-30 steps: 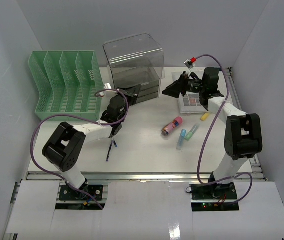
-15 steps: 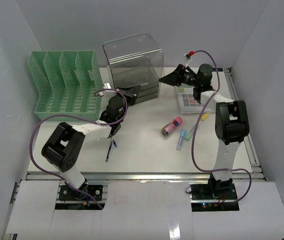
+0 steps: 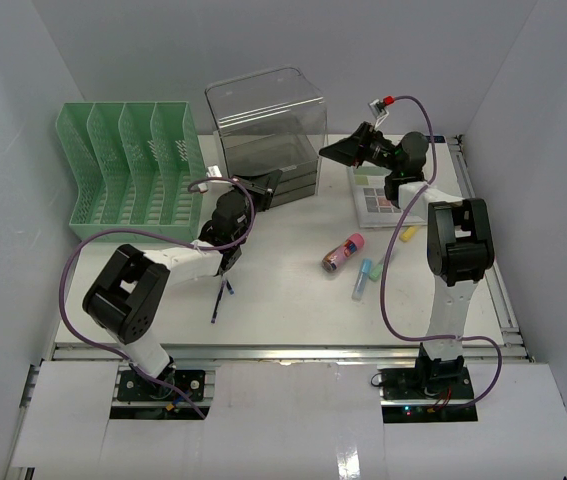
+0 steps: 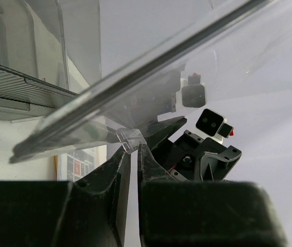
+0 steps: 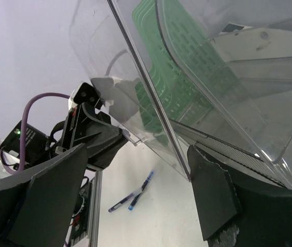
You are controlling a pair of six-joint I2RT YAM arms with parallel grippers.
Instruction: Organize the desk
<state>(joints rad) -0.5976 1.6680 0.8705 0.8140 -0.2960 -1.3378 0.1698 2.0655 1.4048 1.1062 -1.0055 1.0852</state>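
The white desk carries a clear plastic drawer box at the back centre. My left gripper is shut on the clear tab handle of the box's lid. My right gripper is open at the box's right front corner; in the right wrist view the box's edge runs between the spread fingers without touching them. Two pens lie crossed on the desk by the left arm. A pink tube and two highlighters lie at centre right.
A green slotted file rack stands at the back left beside the box. A flat pad with coloured squares and a small yellow item lie under the right arm. A silver rail edges the desk's near side.
My right gripper has swung back and left, from over the coloured pad to the clear box's right front corner. The left arm has not moved.
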